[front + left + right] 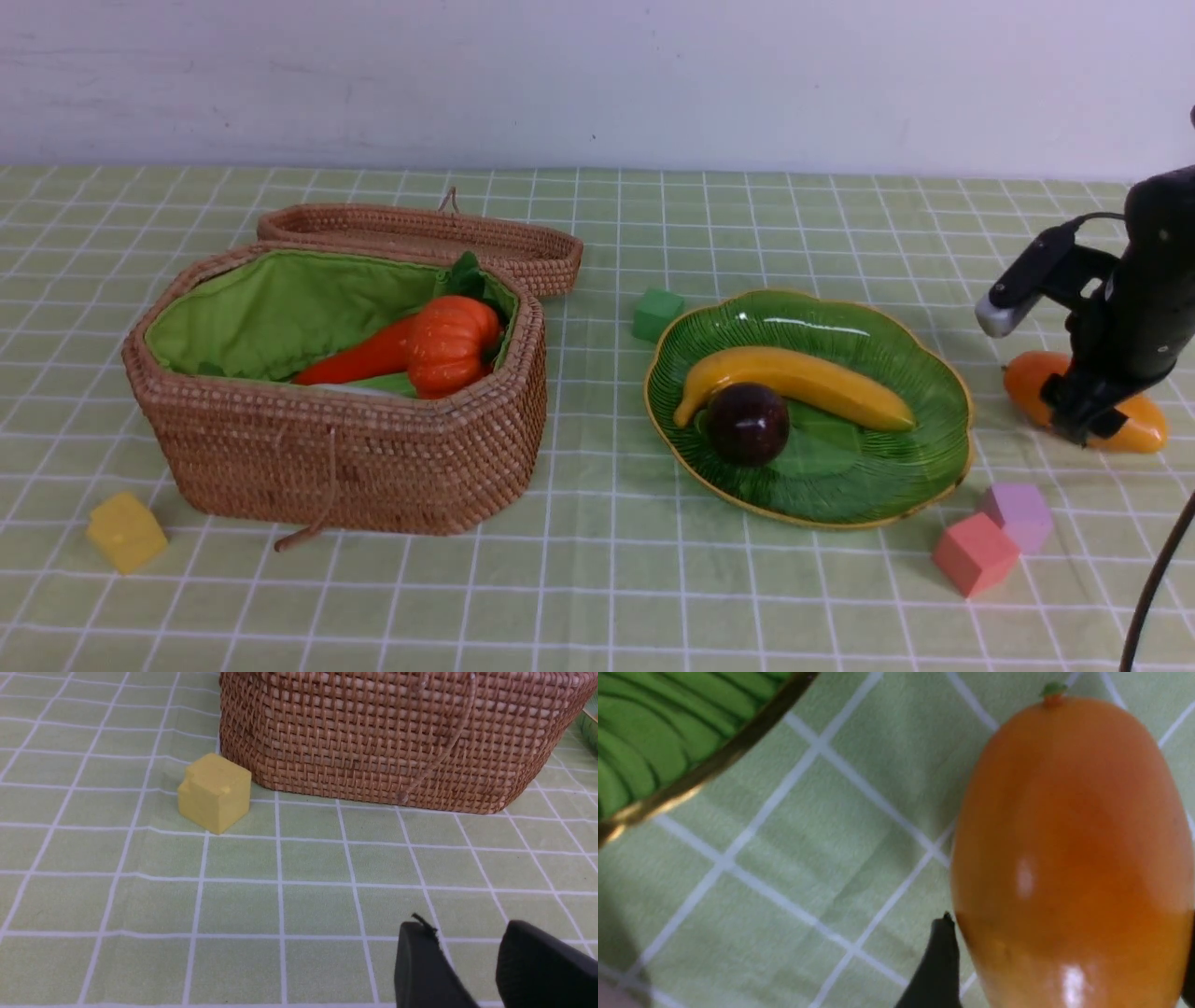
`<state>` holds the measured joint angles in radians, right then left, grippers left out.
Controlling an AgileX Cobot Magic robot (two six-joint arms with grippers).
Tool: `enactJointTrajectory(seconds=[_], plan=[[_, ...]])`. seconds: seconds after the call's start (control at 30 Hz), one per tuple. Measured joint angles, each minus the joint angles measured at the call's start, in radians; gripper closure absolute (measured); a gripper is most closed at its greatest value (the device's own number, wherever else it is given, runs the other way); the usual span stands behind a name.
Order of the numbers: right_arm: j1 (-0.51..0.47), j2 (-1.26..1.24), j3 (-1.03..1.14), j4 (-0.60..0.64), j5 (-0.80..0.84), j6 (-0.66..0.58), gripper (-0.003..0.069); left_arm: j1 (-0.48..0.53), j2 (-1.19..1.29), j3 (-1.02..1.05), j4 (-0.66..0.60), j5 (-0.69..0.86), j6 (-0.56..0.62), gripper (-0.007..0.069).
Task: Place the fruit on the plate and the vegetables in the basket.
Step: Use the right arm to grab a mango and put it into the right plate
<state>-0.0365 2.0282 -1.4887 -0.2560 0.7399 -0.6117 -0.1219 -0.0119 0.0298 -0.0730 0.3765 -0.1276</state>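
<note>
We see the right gripper (1083, 422) with its jaws spread wide, straddling the mango (1134, 422) without closing on it; one finger (941, 961) sits just beside the fruit's skin. The mango lies on the checked tablecloth (597, 597) right of the plate (943, 373), long axis running left-right, stem end toward the plate. The left gripper (472, 961) hangs part open over bare cloth, holding nothing. On the plate we count two fruits: one banana (803, 383) lying crosswise and one mangosteen (747, 423) touching it. The open basket (345, 467) holds a pumpkin (451, 343) and a carrot (359, 362). Four cubes lie about: yellow (126, 532), green (657, 314), pink (974, 553), lilac (1018, 513).
</note>
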Motion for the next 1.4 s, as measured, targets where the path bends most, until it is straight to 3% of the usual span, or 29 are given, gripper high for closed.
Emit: enactJointTrajectory(seconds=[0.17,0.23,0.43,0.63,0.73,0.83,0.93,1.03,1.4], plan=[[0.000,0.048,0.000,0.004,-0.025,-0.041,0.0056,0.000,0.000,0.000,0.000,0.000,0.000,0.0386],[0.000,0.057,-0.007,0.026,-0.027,-0.067,0.0125,0.000,0.000,0.000,0.000,0.000,0.000,0.0386],[-0.007,0.053,-0.011,0.060,-0.023,-0.091,0.0132,0.000,0.000,0.000,0.000,0.000,0.000,0.0386],[-0.002,-0.072,-0.018,0.117,0.003,-0.005,0.0132,0.000,0.000,0.000,0.000,0.000,0.000,0.0386],[0.029,-0.185,-0.025,0.220,0.052,-0.032,0.0132,0.000,0.000,0.000,0.000,0.000,0.000,0.0386],[0.091,-0.262,-0.017,0.428,0.123,-0.130,0.0132,0.000,0.000,0.000,0.000,0.000,0.000,0.0386],[0.143,-0.260,0.022,0.643,0.143,-0.188,0.0132,0.000,0.000,0.000,0.000,0.000,0.000,0.0386],[0.173,-0.209,0.068,0.753,0.140,-0.202,0.0132,0.000,0.000,0.000,0.000,0.000,0.000,0.0386],[0.180,-0.105,0.088,0.728,0.070,-0.074,0.0105,0.000,0.000,0.000,0.000,0.000,0.000,0.0386]])
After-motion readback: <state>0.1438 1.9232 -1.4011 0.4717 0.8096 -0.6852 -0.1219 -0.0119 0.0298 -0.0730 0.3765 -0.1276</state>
